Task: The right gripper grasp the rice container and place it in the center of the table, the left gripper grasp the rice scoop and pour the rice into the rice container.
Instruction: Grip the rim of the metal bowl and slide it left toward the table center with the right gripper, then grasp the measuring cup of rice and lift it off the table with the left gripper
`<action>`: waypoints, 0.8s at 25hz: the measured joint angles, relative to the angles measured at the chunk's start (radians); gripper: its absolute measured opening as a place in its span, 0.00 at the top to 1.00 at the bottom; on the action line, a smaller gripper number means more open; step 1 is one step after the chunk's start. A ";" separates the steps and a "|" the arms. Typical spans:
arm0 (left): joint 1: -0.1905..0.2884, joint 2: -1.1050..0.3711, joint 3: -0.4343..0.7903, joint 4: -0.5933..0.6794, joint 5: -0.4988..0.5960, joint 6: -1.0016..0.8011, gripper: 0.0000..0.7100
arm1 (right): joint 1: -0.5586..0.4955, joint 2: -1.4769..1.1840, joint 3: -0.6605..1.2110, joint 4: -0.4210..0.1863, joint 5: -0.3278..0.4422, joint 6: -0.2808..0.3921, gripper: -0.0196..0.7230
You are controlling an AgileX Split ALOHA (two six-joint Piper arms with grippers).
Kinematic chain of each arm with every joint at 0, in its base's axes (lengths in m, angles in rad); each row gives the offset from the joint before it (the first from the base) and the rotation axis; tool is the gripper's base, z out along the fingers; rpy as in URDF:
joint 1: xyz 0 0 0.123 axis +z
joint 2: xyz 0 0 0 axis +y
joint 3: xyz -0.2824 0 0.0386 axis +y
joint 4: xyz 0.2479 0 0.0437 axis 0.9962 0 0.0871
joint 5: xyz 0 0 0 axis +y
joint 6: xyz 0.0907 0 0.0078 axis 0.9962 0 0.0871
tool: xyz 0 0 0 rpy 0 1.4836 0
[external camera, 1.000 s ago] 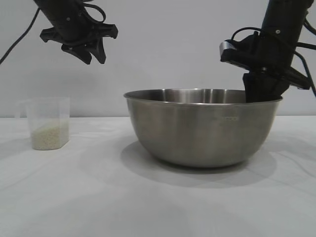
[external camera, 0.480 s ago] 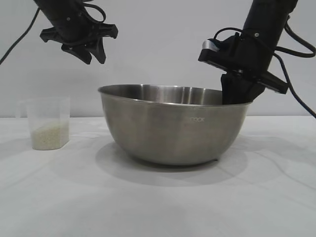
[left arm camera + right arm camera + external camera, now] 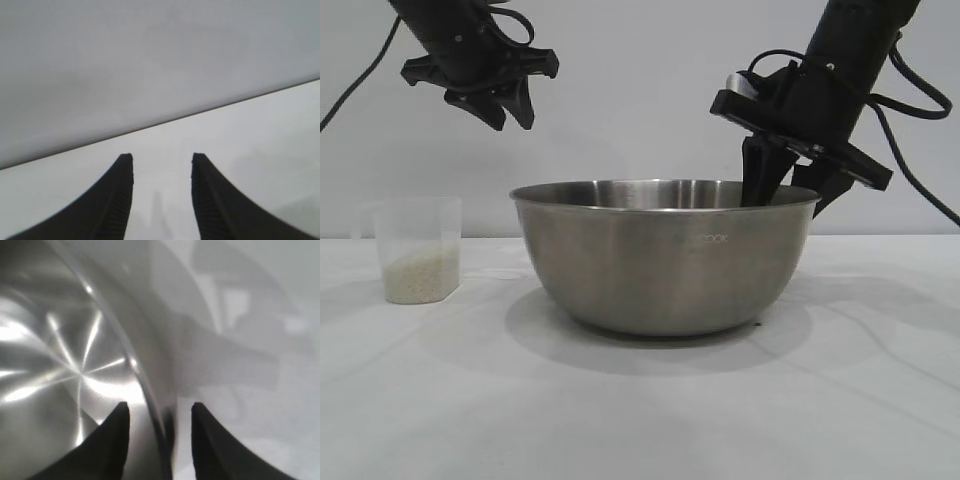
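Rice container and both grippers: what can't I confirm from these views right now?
- Rice container interior: exterior view is level, its own wall hides the floor; right wrist view shows only part.
- Right gripper: inner fingertip hidden behind the rim in the exterior view.
- Rice scoop: handle not discernible; absent from the left wrist view.
- Left gripper: arm cut off by the top edge.
- Rice: single grains too small.

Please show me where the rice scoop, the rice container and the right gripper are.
rice scoop (image 3: 417, 250): exterior view, front wall.
rice container (image 3: 660, 262): exterior view, outer side.
right gripper (image 3: 790, 187): exterior view, between its open fingertips, astride the rim.
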 joint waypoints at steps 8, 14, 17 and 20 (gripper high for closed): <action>0.000 0.000 0.000 0.001 0.001 0.000 0.65 | 0.000 -0.161 0.000 -0.133 -0.051 -0.005 0.48; 0.000 0.000 0.000 0.004 0.011 0.000 0.65 | -0.004 -0.225 0.005 -0.251 -0.114 0.023 0.48; 0.000 0.000 0.000 0.006 0.014 0.000 0.65 | -0.041 -0.244 0.059 -0.268 -0.157 0.034 0.48; 0.000 0.000 0.000 0.011 0.021 0.000 0.65 | -0.101 -0.281 0.192 -0.261 -0.231 0.040 0.48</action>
